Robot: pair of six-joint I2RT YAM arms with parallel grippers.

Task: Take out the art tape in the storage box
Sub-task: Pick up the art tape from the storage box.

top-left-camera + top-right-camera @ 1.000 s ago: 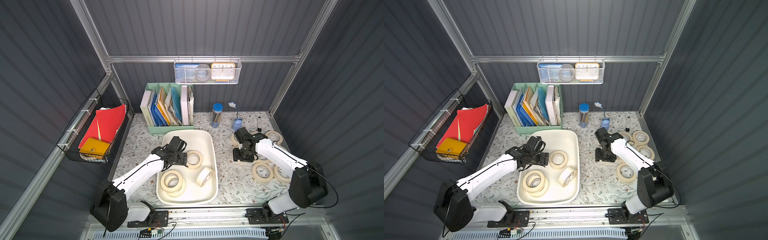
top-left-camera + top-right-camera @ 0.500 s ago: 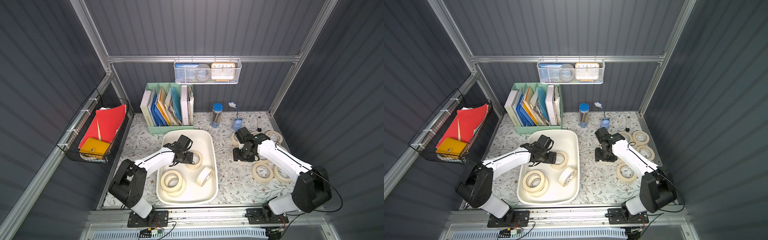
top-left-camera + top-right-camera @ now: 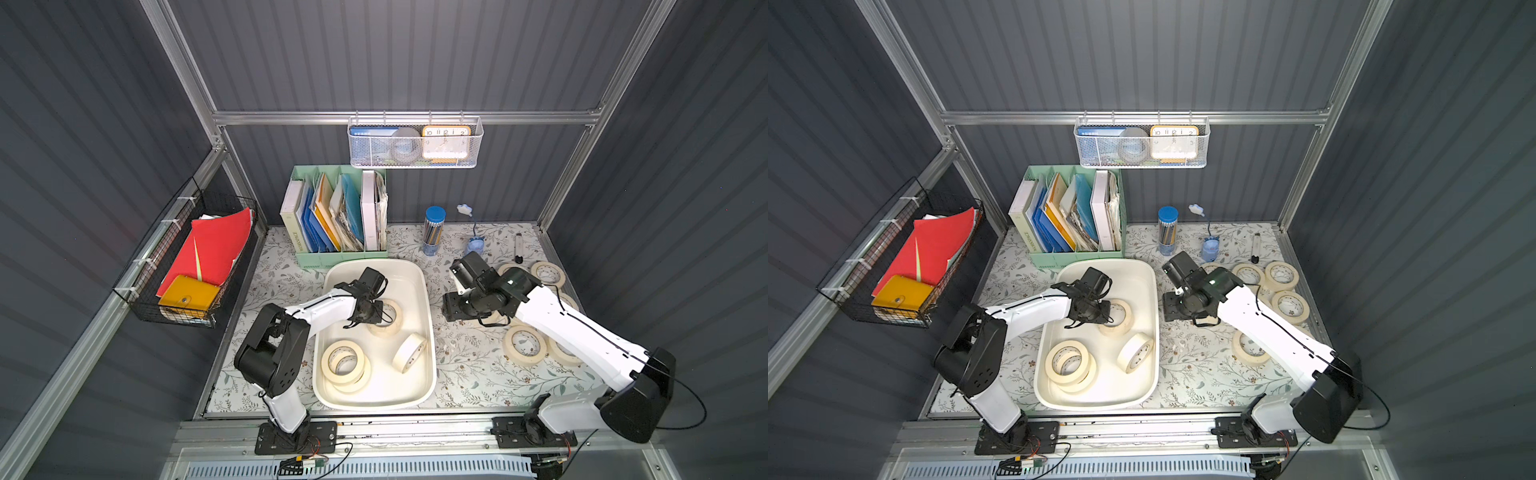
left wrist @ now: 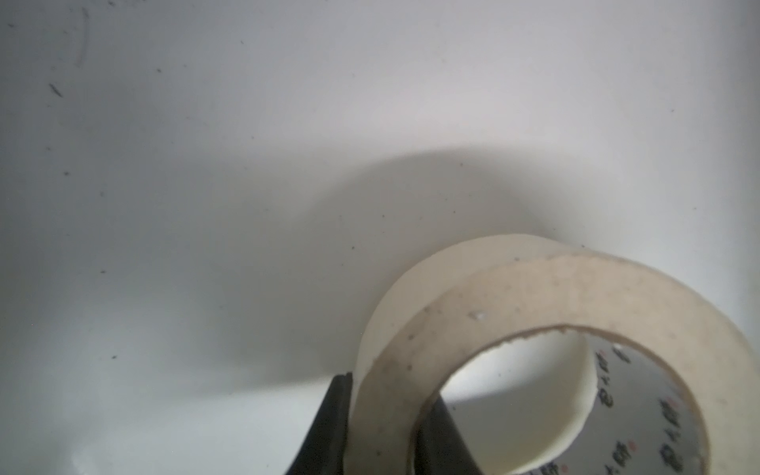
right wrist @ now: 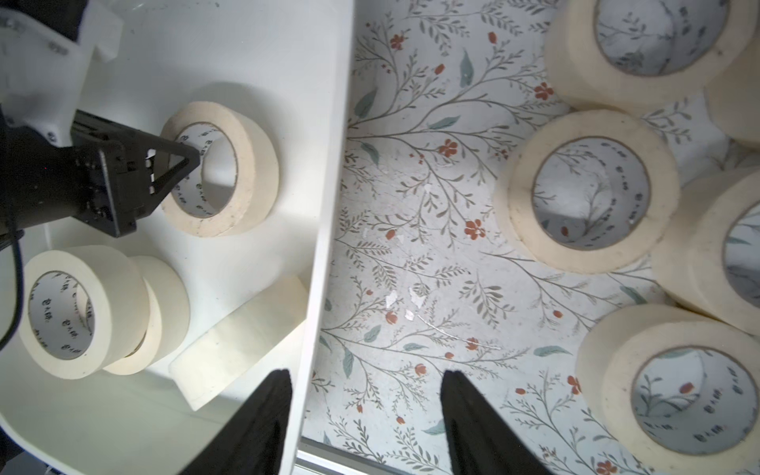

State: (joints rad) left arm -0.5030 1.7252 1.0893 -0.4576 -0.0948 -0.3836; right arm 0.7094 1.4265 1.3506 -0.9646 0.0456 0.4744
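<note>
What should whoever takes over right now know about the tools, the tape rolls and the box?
Left tool: shut on the wall of a roll, one finger inside its ring; the roll is not yet out of the box.
Right tool: open, empty, over the table beside the box.
In the box: that roll, an overlapping pair, one on edge.
Done: several rolls lie on the table near the right arm.
Left: four rolls to take out.
</note>
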